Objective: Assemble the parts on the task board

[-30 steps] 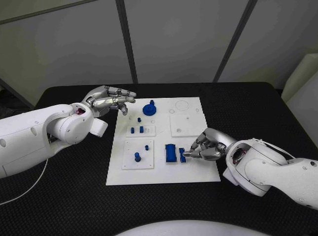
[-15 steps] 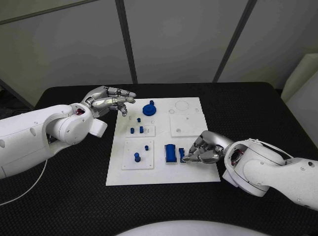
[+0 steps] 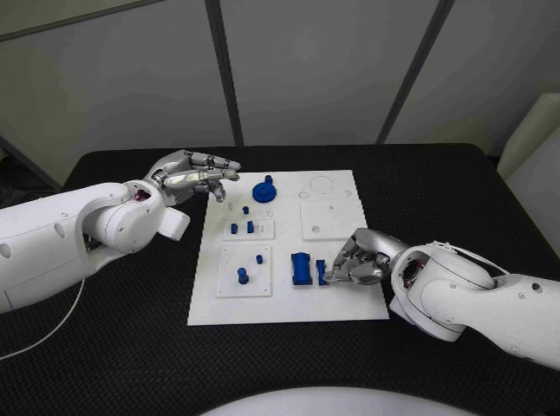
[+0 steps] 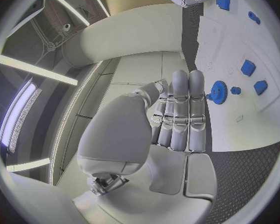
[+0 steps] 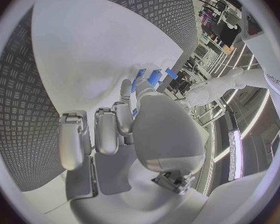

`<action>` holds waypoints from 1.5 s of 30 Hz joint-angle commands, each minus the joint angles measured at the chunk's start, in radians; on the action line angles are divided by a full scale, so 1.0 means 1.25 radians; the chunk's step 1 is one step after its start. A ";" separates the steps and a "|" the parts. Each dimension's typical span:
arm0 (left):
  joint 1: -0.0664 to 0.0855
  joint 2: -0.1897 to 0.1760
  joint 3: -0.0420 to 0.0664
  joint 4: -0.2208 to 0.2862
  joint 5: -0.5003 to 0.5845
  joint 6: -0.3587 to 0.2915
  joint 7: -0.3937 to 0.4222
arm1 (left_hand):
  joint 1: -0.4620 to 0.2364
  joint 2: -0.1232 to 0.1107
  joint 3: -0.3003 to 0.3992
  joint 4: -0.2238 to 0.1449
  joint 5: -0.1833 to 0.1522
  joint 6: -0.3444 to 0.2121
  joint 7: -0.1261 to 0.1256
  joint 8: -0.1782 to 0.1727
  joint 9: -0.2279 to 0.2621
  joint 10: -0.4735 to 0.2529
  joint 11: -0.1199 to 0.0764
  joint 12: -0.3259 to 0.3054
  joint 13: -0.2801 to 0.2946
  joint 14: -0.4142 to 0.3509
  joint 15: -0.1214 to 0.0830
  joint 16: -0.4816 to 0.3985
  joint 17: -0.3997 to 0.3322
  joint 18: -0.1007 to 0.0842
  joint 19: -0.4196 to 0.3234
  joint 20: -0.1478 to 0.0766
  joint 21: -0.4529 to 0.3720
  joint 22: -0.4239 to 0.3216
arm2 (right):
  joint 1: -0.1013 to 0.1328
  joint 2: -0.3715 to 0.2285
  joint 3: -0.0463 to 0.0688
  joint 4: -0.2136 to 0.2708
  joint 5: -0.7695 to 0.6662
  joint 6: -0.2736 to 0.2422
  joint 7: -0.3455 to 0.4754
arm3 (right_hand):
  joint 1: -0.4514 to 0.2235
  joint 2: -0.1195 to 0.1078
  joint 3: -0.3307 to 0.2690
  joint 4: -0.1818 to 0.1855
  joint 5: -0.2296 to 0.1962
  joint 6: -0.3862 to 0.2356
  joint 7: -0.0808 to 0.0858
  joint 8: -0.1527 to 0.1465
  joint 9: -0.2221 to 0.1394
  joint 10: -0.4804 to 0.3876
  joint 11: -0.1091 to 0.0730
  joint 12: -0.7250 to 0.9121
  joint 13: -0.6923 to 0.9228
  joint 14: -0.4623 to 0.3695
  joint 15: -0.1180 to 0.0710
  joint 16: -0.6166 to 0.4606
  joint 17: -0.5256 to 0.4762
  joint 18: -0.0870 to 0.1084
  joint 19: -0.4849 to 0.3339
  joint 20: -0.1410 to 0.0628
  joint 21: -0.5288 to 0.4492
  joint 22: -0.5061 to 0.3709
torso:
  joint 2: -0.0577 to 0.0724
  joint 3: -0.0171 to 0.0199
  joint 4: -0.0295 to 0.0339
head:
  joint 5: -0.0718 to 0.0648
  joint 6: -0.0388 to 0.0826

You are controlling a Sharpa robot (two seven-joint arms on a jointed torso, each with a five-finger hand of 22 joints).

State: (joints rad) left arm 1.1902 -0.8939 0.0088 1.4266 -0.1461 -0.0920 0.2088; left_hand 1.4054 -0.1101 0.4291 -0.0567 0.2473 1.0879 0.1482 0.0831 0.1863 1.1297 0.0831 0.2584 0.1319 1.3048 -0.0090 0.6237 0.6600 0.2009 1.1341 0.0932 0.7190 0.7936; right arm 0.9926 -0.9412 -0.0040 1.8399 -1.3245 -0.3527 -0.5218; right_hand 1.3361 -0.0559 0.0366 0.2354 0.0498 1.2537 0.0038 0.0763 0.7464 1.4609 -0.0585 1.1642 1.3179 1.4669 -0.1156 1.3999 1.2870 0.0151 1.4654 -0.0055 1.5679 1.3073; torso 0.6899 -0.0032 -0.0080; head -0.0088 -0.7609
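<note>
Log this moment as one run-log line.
left hand: open, above task board far-left corner | right hand: fingers at blue block, grip unclear | blue gear: untouched

The task board [image 3: 342,303] lay in the middle of the worktop [image 3: 480,191], before me. My left hand [image 3: 192,173] hung just off the board's far left corner. My right hand [image 3: 365,258] sat at the board's right edge, its fingers [image 3: 339,267] touching the block [image 3: 320,273] near the board's near right part. A larger block [image 3: 302,269] stood just left of that one. A gear [image 3: 263,191] stood at the far left part, with pegs [image 3: 240,229] nearer me and another peg [image 3: 242,276] nearer still.
</note>
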 commanded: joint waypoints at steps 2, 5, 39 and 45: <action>0.001 -0.001 0.001 0.002 0.003 0.006 0.003 | -0.002 0.003 0.002 -0.004 0.004 -0.001 0.004 -0.004 0.001 -0.003 -0.001 0.003 0.001 -0.001 0.003 -0.003 -0.001 -0.014 -0.001 0.003 -0.004 -0.001 | 0.000 0.004 0.000 0.000 -0.029 -0.010 -0.016 | 0.008 0.003 -0.002 -0.004 -0.001 -0.001 -0.002 -0.004 0.001 0.001 -0.006 -0.002 -0.007 0.040 -0.006 0.002 0.000 -0.012 0.084 -0.004 0.002 0.211 | -0.001 -0.0009 -0.0006 | 0.000 -0.001; 0.001 -0.001 0.001 0.002 0.003 0.007 0.003 | -0.002 0.003 0.002 -0.004 0.004 -0.001 0.004 -0.004 0.001 -0.003 -0.001 0.003 0.001 -0.001 0.003 -0.003 -0.001 -0.014 -0.001 0.003 -0.004 -0.001 | 0.000 0.004 0.000 0.004 -0.029 -0.013 -0.010 | 0.007 0.003 -0.004 -0.003 -0.001 -0.001 -0.002 -0.004 0.001 0.001 -0.006 -0.002 -0.007 0.040 -0.006 0.003 0.001 -0.012 0.084 -0.004 0.002 0.211 | -0.002 0.0000 -0.0006 | 0.000 0.000; -0.005 0.050 -0.012 -0.085 0.078 -0.038 0.073 | -0.016 0.008 0.013 -0.004 0.000 -0.004 0.012 -0.010 0.003 -0.021 0.013 -0.004 -0.004 -0.108 0.027 -0.161 -0.081 -0.018 -0.095 0.017 -0.098 -0.049 | 0.077 0.116 0.016 -0.359 0.744 0.038 0.635 | 0.107 0.023 0.031 -0.046 0.031 -0.228 0.115 -0.014 -0.171 -0.352 0.120 -0.720 -0.567 -0.234 0.114 -0.761 -0.660 0.124 -0.322 0.104 -0.956 -0.371 | -0.075 -0.0245 -0.0094 | -0.004 0.057; -0.012 0.077 -0.013 -0.118 0.120 -0.060 0.133 | -0.021 0.015 0.034 0.002 -0.036 -0.034 0.017 -0.017 -0.007 -0.053 0.034 -0.038 -0.038 -0.216 0.076 -0.316 -0.169 -0.041 -0.232 0.046 -0.211 -0.106 | 0.080 0.188 0.017 -0.462 0.789 0.056 0.685 | 0.113 0.017 0.058 -0.050 0.049 -0.234 0.133 -0.012 -0.250 -0.340 0.148 -0.812 -0.716 -0.319 0.164 -0.919 -0.741 0.118 -0.391 0.143 -1.087 -0.477 | -0.083 -0.0243 -0.0090 | -0.013 0.083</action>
State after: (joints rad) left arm 1.1747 -0.8021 -0.0086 1.2853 -0.0616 -0.1346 0.2881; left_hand 1.3880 -0.0928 0.4662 -0.0526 0.2109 1.0529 0.1714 0.0672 0.1807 1.0704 0.1249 0.2163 0.0906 1.0528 0.0767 0.2518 0.4629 0.1487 0.8700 0.1455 0.4748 0.6707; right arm 1.0898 -0.7128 0.0159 1.2762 -0.4375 -0.3224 0.2356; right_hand 1.4680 -0.0329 0.1046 0.1737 0.1071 0.9640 0.1646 0.0629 0.4469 1.0361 0.1206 0.1637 0.4459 1.0836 0.0804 0.2762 0.3744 0.1714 0.9905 0.1692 0.2287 0.7276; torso 0.5960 -0.0331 -0.0188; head -0.0213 -0.6675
